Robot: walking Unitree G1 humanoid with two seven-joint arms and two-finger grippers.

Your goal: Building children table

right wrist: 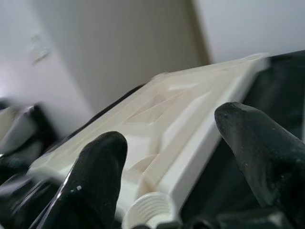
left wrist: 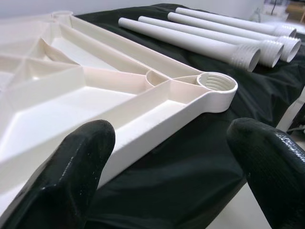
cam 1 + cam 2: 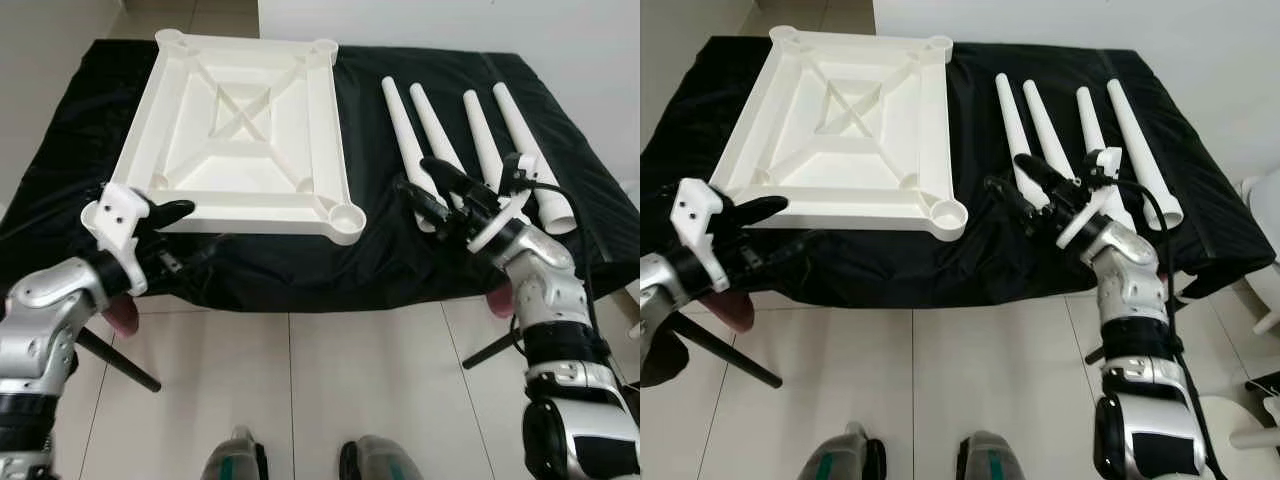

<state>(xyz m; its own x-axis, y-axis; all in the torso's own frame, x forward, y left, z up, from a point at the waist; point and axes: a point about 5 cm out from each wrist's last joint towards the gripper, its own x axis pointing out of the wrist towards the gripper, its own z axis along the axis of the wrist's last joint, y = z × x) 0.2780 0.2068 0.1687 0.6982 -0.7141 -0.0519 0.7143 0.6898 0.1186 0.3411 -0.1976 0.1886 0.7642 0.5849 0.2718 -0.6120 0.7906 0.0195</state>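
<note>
A white square tabletop (image 3: 240, 120) lies upside down on the left half of the black cloth, ribs up, with a threaded socket (image 2: 217, 83) in its near right corner. Several white tapered legs (image 3: 480, 135) lie side by side to its right, thick threaded ends toward me. My left gripper (image 3: 180, 235) is open at the tabletop's near left edge, one finger by the rim. My right gripper (image 3: 415, 175) is open over the thick end of the leftmost leg (image 3: 400, 120), pointing at the tabletop. The tabletop's threaded socket (image 1: 150, 207) shows between the spread fingers.
The black-covered table (image 3: 300, 270) ends just in front of me, with tiled floor (image 3: 320, 380) and my feet (image 3: 235, 455) below. Dark stand struts (image 3: 120, 365) angle out under both front corners. A white wall runs behind the table.
</note>
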